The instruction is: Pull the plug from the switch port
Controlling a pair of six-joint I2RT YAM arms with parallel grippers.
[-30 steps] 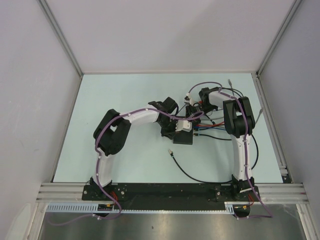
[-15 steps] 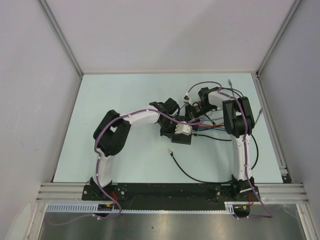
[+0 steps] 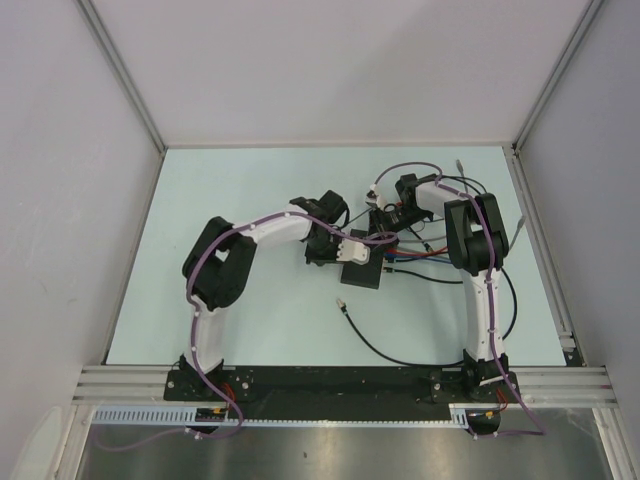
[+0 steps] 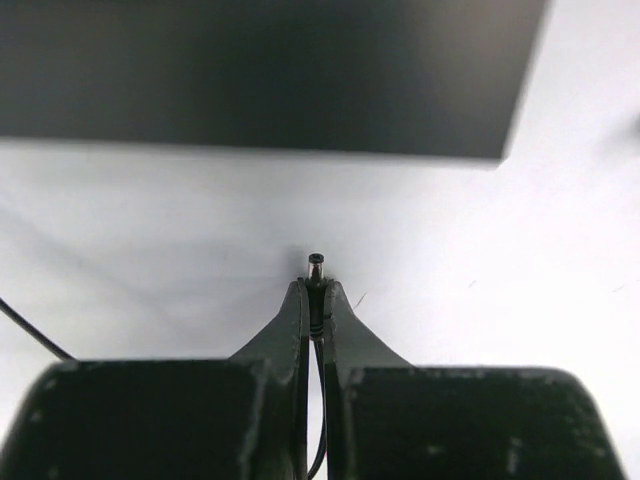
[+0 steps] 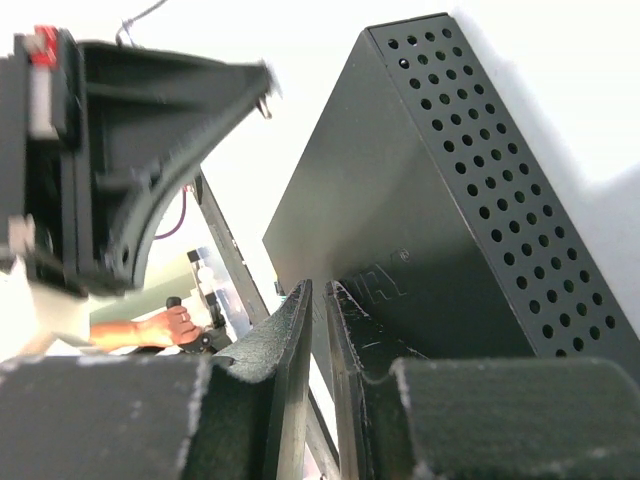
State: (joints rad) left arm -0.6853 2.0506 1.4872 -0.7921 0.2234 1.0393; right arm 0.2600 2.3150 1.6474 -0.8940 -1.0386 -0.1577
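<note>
Your left arm has drawn back leftward from the flat matte-black rectangular box (image 3: 362,274) on the pale table (image 3: 250,180). The left gripper (image 4: 316,292) has its jaws clamped on a small metal-tipped barrel plug (image 4: 316,262), and the plug's thin black cable (image 4: 318,390) runs back between them. The tip points at the box's near edge, apart from it. The switch port there is too dark to make out. Your right gripper (image 5: 316,290) sits against the box's perforated body. Its jaws are nearly together, with a slit between them, and you cannot tell whether they pinch anything.
</note>
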